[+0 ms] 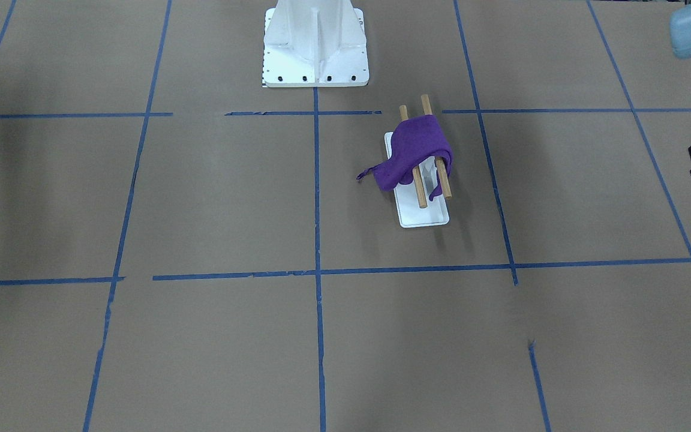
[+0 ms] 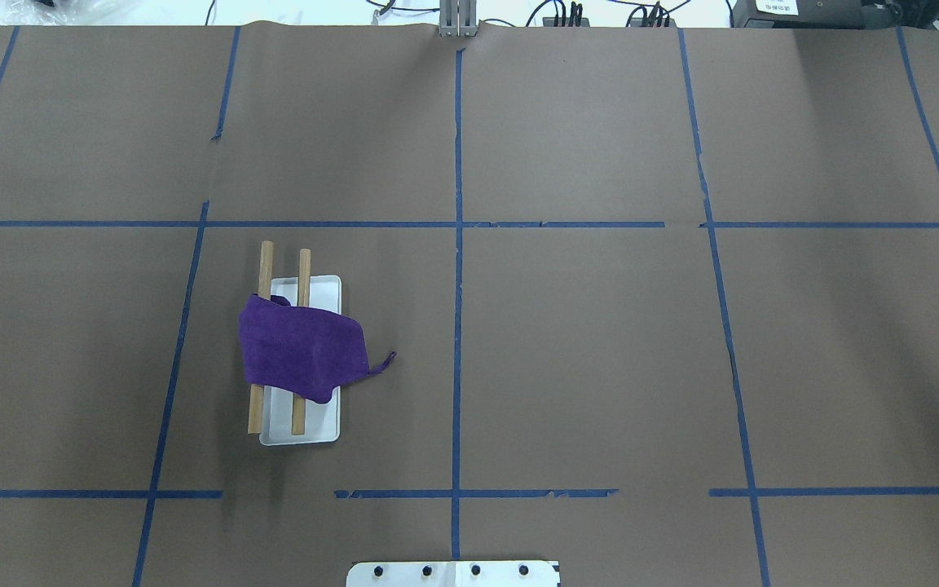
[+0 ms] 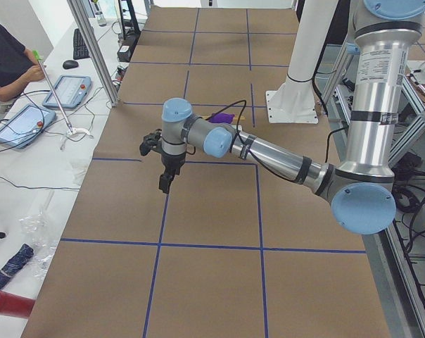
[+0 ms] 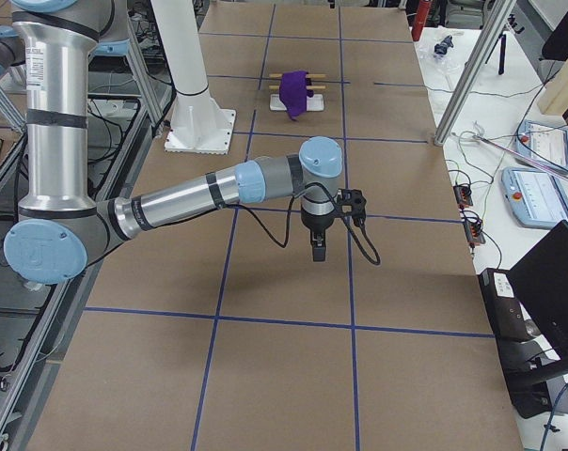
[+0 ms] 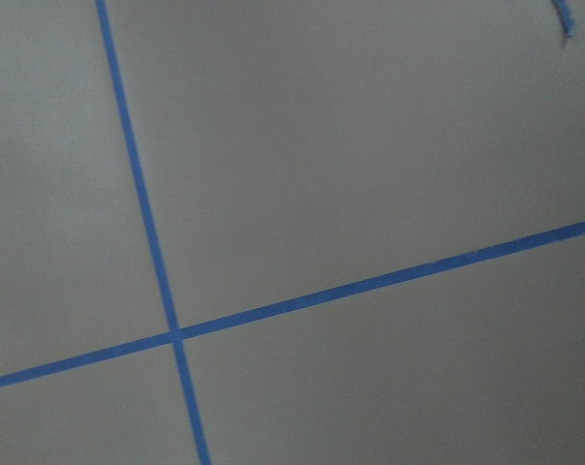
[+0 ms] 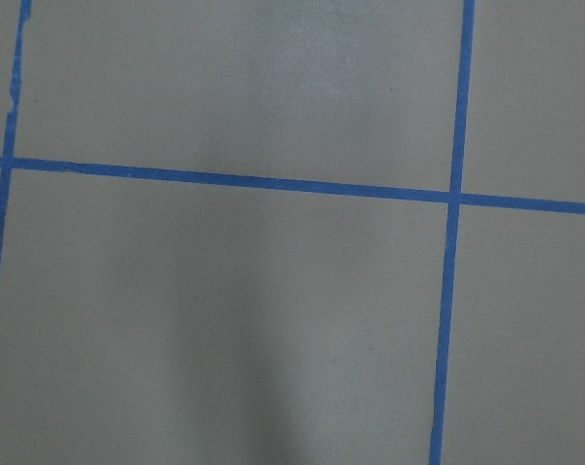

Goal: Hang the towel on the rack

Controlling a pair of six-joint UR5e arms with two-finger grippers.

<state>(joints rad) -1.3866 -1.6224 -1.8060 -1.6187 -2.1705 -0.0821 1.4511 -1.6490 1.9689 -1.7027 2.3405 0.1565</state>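
The deep-purple towel (image 2: 298, 346) lies draped over both wooden dowels of the rack (image 2: 315, 424), around their middle. Its looped corner (image 2: 388, 359) trails off the side toward the table. The towel (image 1: 417, 150) and the rack's white base (image 1: 423, 213) also show in the front view. My left gripper (image 3: 167, 182) hangs over bare table well away from the rack; I cannot tell if it is open. My right gripper (image 4: 319, 246) hangs over the table on the other side, far from the rack (image 4: 307, 83); I cannot tell its state. Both wrist views show only table and tape.
The white robot pedestal (image 1: 315, 42) stands at the table's robot side. Blue tape lines (image 2: 457, 285) grid the brown table. Tablets (image 3: 65, 90) and cables lie beyond the table's far edge, where a person (image 3: 8, 63) sits.
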